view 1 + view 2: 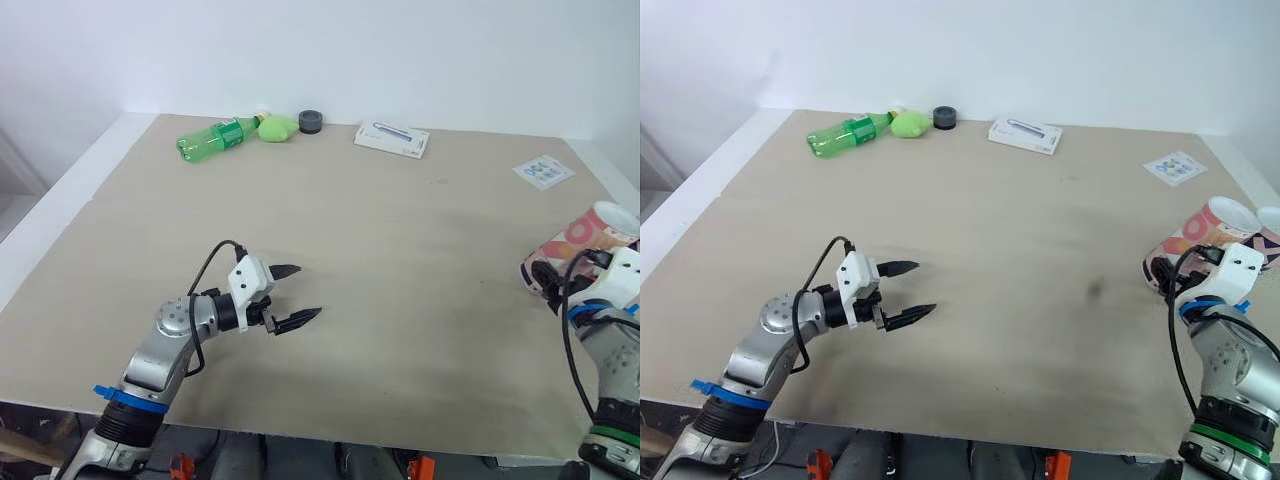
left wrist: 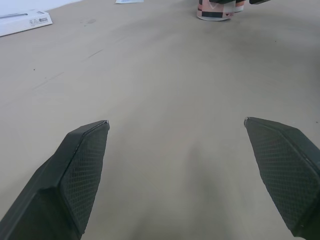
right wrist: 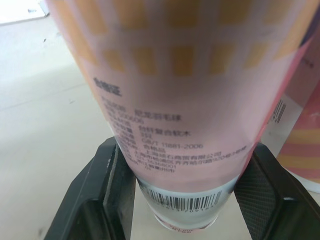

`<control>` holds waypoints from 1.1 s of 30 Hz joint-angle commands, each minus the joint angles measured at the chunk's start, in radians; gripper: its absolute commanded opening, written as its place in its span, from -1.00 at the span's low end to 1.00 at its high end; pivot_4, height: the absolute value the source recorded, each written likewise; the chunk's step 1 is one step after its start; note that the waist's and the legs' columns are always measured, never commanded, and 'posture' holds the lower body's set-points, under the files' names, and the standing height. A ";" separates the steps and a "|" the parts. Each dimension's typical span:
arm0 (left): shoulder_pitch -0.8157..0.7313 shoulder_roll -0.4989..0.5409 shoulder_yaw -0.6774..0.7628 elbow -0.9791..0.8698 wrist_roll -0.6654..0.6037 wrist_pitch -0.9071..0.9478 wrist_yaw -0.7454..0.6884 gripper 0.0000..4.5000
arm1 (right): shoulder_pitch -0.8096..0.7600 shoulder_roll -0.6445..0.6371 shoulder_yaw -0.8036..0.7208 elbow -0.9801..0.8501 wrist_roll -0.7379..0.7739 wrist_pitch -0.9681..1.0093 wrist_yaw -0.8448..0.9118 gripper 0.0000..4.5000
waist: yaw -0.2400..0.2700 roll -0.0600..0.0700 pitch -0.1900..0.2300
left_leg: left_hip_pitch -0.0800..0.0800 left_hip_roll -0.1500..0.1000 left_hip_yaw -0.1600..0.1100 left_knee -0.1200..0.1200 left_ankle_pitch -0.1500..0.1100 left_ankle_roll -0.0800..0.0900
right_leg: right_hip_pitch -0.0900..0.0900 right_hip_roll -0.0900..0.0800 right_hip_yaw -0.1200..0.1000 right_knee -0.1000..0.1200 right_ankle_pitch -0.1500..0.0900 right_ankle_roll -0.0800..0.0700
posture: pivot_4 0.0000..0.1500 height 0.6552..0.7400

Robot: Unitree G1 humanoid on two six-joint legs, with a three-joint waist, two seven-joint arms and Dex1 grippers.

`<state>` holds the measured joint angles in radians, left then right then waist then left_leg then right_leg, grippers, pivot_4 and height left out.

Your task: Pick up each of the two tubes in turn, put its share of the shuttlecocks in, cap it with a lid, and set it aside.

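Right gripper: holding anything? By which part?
Yes: the right gripper clamps the tube across its body, near the barcode end. The left gripper is open, empty.

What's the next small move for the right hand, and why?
Probably open the fingers to release the tube. The right hand looks shut on it, with its fingers pressed against opposite sides, so they must part to free it. The left hand hangs open over the table, free to help load.

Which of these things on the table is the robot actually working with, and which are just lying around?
For the job: pink tube in the right gripper; second tube beside it.
Lying about: green bottle, green lump, dark ring, white box, printed card.
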<state>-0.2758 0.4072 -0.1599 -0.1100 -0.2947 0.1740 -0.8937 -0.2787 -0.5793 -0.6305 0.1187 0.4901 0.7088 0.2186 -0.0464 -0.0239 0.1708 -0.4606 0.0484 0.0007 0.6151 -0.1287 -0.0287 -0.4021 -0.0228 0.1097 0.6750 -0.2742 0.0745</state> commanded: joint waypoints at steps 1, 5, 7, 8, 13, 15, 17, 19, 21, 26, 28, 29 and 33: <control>0.001 -0.009 0.005 -0.047 -0.010 -0.005 0.012 1.00 | 0.011 -0.014 0.008 -0.048 0.016 0.011 0.020 0.15 | 0.000 0.000 0.000 | 0.000 0.000 0.000 0.000 0.000 0.000 | 0.000 0.000 0.000 0.000 0.000 0.000 | 1.00 0.75; 0.005 -0.016 0.000 -0.047 -0.008 -0.010 0.020 1.00 | 0.022 0.004 0.055 -0.036 -0.024 -0.019 0.016 0.15 | -0.002 0.000 0.000 | 0.000 0.000 0.000 0.000 0.000 0.000 | 0.000 0.000 0.000 0.000 0.000 0.000 | 1.00 0.75; 0.006 -0.017 0.001 -0.046 -0.007 -0.011 0.022 1.00 | 0.027 0.005 0.082 -0.028 -0.049 -0.041 0.016 0.15 | -0.002 0.000 0.000 | 0.000 0.000 0.000 0.000 0.000 0.000 | 0.000 0.000 0.000 0.000 0.000 0.000 | 1.00 0.75; 0.007 -0.018 0.001 -0.046 -0.006 -0.012 0.022 1.00 | 0.027 0.009 0.088 -0.023 -0.052 -0.046 0.016 0.15 | -0.002 0.000 0.000 | 0.000 0.000 0.000 0.000 0.000 0.000 | 0.000 0.000 0.000 0.000 0.000 0.000 | 1.00 0.75; 0.005 -0.019 0.007 -0.041 -0.006 -0.015 0.022 1.00 | 0.037 0.017 0.104 -0.026 -0.051 -0.070 0.041 0.53 | -0.003 0.000 0.000 | 0.001 0.000 0.000 0.001 0.000 0.000 | 0.000 0.000 0.000 0.000 0.002 -0.001 | 1.00 0.75; 0.002 -0.019 0.007 -0.039 -0.005 -0.017 0.022 1.00 | 0.041 0.013 0.103 -0.037 -0.036 -0.060 0.062 0.88 | -0.003 0.000 0.000 | 0.001 0.000 0.000 0.001 0.000 0.000 | 0.000 0.000 0.000 0.000 0.002 -0.001 | 1.00 0.75; -0.002 -0.019 0.008 -0.035 -0.006 -0.019 0.021 1.00 | 0.042 0.007 0.103 -0.040 -0.044 -0.065 0.061 0.95 | -0.002 0.003 0.000 | 0.001 0.000 0.000 0.001 0.000 0.000 | -0.001 0.000 0.000 0.000 0.002 -0.001 | 1.00 0.75; -0.006 -0.020 0.009 -0.031 -0.006 -0.020 0.019 1.00 | 0.038 0.003 0.095 -0.032 -0.045 -0.061 0.052 0.95 | -0.002 0.003 0.000 | 0.000 0.000 0.001 0.000 0.000 0.000 | -0.002 0.000 0.001 0.000 0.001 -0.001 | 1.00 0.75; -0.010 -0.021 0.009 -0.028 -0.007 -0.021 0.017 1.00 | 0.038 -0.003 0.084 -0.027 -0.042 -0.061 0.055 0.95 | -0.002 0.003 0.000 | -0.001 0.000 0.001 0.000 0.000 0.000 | -0.002 0.000 0.001 0.000 0.001 0.000 | 1.00 0.75; -0.013 -0.024 0.006 -0.024 -0.006 -0.023 0.012 1.00 | 0.052 -0.009 0.066 -0.048 -0.023 -0.053 0.070 0.95 | -0.001 0.003 0.000 | -0.001 0.000 0.001 0.000 0.000 0.000 | -0.002 0.000 0.001 0.000 0.000 0.000 | 1.00 0.75; -0.013 -0.025 0.005 -0.024 -0.005 -0.024 0.010 1.00 | 0.059 -0.010 0.061 -0.058 -0.016 -0.047 0.073 0.95 | -0.001 0.003 0.000 | -0.001 0.000 0.001 0.000 0.000 0.000 | -0.002 0.000 0.001 0.000 0.000 0.000 | 1.00 0.75; -0.014 -0.026 0.005 -0.023 -0.004 -0.024 0.009 1.00 | 0.063 -0.012 0.061 -0.062 -0.014 -0.046 0.077 0.95 | -0.001 0.003 0.000 | -0.001 0.000 0.001 0.000 0.000 0.000 | -0.002 0.000 0.001 0.000 0.000 0.000 | 1.00 0.75; -0.019 -0.023 0.010 -0.016 -0.004 -0.026 0.005 1.00 | 0.107 -0.035 0.049 -0.105 0.011 -0.019 0.110 0.95 | -0.001 0.003 0.000 | -0.001 0.000 0.001 0.000 0.000 0.000 | -0.002 0.000 0.001 0.000 0.000 0.000 | 1.00 0.75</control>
<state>-0.2796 0.3793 -0.1610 -0.1147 -0.2926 0.1715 -0.8820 -0.1869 -0.5785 -0.5478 0.0734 0.4759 0.6797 0.3064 -0.0476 -0.0211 0.1712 -0.4613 0.0480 0.0018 0.6152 -0.1287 -0.0287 -0.4037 -0.0230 0.1109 0.6748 -0.2739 0.0751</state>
